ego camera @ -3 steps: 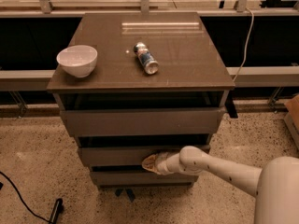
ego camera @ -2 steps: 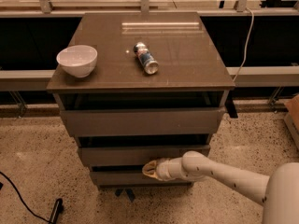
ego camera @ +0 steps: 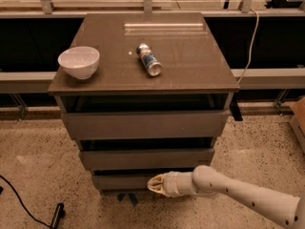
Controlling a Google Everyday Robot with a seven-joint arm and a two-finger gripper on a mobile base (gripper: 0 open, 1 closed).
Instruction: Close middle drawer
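Note:
The grey-brown cabinet [ego camera: 143, 82] has three drawers. The middle drawer [ego camera: 124, 159] has a plain flat front and stands out a little, with a dark gap above it. The top drawer [ego camera: 143, 124] is taller and also stands out slightly. My gripper [ego camera: 155, 184] reaches in from the lower right on a white arm [ego camera: 238, 194]. It points left and sits just below the middle drawer's front, in front of the lowest drawer [ego camera: 116, 181].
A white bowl [ego camera: 78, 62] and a tipped can [ego camera: 148, 59] lie on the cabinet top. A black cable [ego camera: 21, 206] runs over the speckled floor at the lower left. A rail and dark panels stand behind the cabinet.
My gripper has pulled back from the middle drawer's front. The drawers look much the same.

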